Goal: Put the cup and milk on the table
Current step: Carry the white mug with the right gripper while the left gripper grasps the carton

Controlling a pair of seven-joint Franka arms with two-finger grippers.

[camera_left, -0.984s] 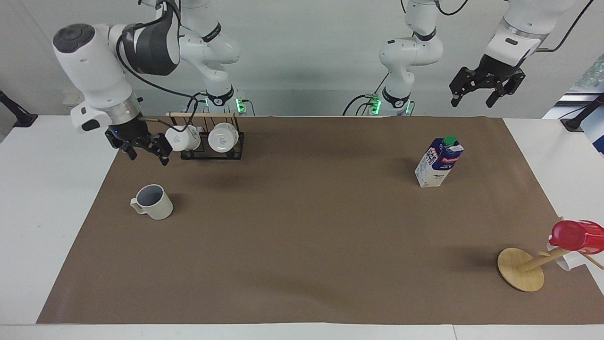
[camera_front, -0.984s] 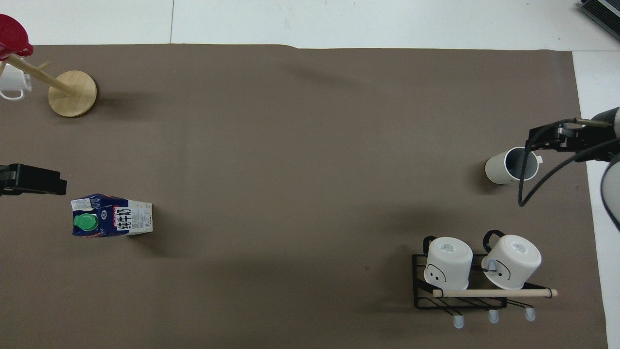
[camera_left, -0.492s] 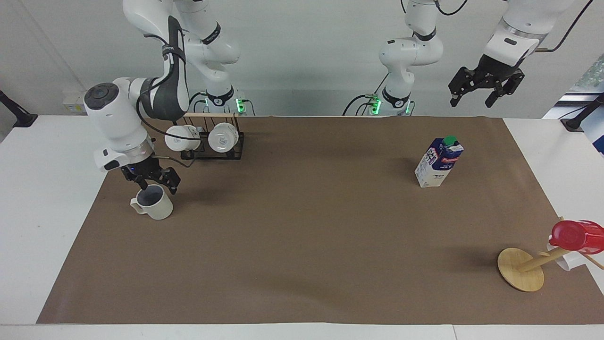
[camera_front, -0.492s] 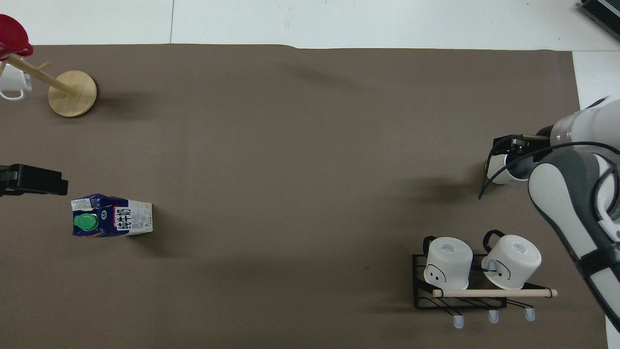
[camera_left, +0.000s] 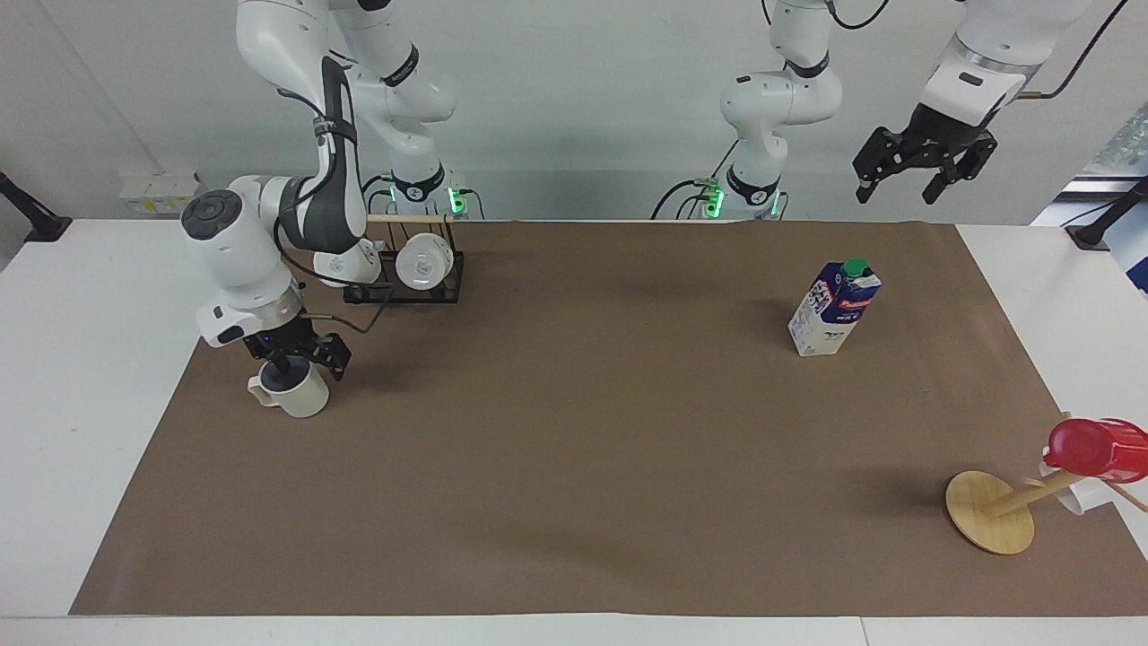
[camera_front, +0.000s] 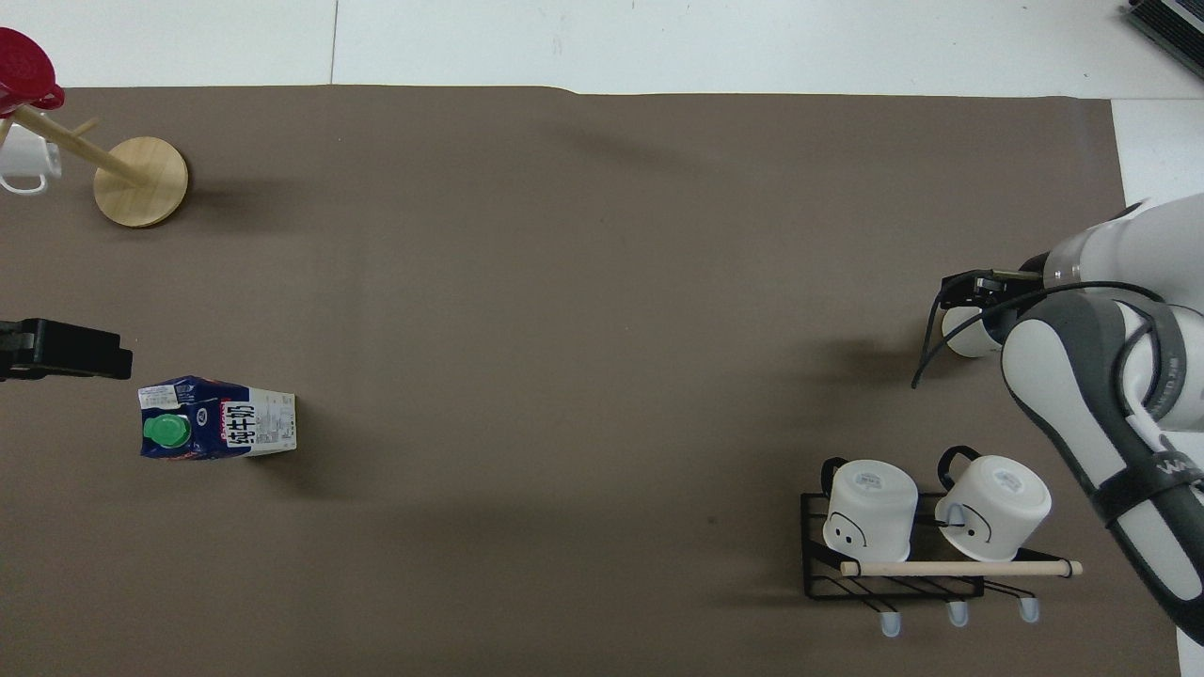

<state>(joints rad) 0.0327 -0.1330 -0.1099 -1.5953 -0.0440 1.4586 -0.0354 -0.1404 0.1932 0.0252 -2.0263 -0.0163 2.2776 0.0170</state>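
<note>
The off-white cup point(camera_left: 300, 400) stands upright on the brown sheet of the table point(camera_left: 574, 467), toward the right arm's end. My right gripper point(camera_left: 294, 359) is lowered onto its rim, open, with its fingers at the mouth; from above the gripper and arm hide most of the cup point(camera_front: 959, 337). The milk point(camera_left: 834, 308) stands upright toward the left arm's end, its green cap on top point(camera_front: 218, 431). My left gripper point(camera_left: 908, 175) hangs open, high in the air and empty. It shows at the edge of the overhead view point(camera_front: 94, 350) beside the carton.
A black rack point(camera_left: 446, 274) holding two white mugs stands near the robots, close to the right arm. A wooden mug tree point(camera_left: 991, 513) carrying a shiny red cup point(camera_left: 1099, 449) and a white mug stands far from the robots at the left arm's end.
The right arm lowered its open gripper onto the cup's mouth. The left gripper stayed high. Cup and milk have not moved.
</note>
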